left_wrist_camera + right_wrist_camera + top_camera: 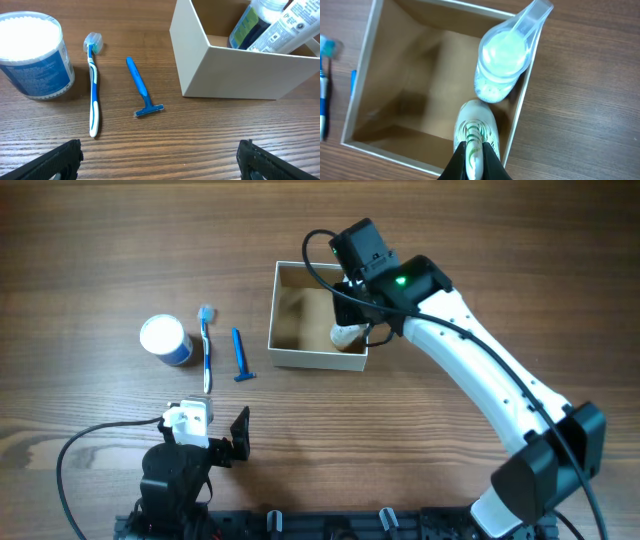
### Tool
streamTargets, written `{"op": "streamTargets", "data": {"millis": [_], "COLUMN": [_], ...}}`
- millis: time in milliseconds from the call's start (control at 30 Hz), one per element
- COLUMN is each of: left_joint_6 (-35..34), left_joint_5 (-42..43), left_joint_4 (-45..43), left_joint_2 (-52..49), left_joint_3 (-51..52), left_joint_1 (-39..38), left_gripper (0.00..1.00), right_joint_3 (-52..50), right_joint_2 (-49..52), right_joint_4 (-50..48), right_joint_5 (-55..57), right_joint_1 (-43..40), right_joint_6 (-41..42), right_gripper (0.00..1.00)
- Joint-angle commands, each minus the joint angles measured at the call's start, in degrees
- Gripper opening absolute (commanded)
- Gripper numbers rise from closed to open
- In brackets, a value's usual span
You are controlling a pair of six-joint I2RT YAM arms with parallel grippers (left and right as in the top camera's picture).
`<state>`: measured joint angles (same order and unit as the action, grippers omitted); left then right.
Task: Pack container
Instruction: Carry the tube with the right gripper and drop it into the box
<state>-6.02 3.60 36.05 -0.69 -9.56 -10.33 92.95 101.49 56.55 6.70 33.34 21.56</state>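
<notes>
Container [315,359] beneath right tool [475,156], tube [476,125] in grip.

I get the overhead looking straight down on the whole worktop [100,240] from far off, the left wrist low, facing the container [235,70] side-on, and the right wrist staring down into it close up; all three share it.

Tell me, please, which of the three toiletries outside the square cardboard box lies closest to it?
The blue plastic disposable razor: it lies next to the cardboard box, while the blue-and-white toothbrush and round white-lidded blue jar sit beyond it.
</notes>
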Motion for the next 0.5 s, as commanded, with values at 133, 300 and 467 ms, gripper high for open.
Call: {"op": "streamTargets", "data": {"millis": [133, 300, 467], "left_joint_6": [1.14, 1.14, 1.14], "left_joint_5": [0.90, 0.90, 0.90], "left_joint_4": [-0.20, -0.20, -0.20], "left_joint_2": [0.52, 0.52, 0.52], "left_joint_3": [0.24, 0.24, 0.24], "left_joint_1": [0.48, 0.48, 0.48], "left_gripper": [1.00, 1.00, 1.00], "right_joint_3": [1.31, 1.36, 1.33], "right_joint_2": [-2.71, -13.92, -22.27], "right_joint_4": [0.33, 3.98, 8.26], "right_joint_5": [2.29, 2.27, -3.13], "right_joint_1": [-0.04, -6.64, -25.03], "right_joint_6": [-2.08, 4.50, 5.97], "right_gripper": [0.74, 0.91, 1.00]}}
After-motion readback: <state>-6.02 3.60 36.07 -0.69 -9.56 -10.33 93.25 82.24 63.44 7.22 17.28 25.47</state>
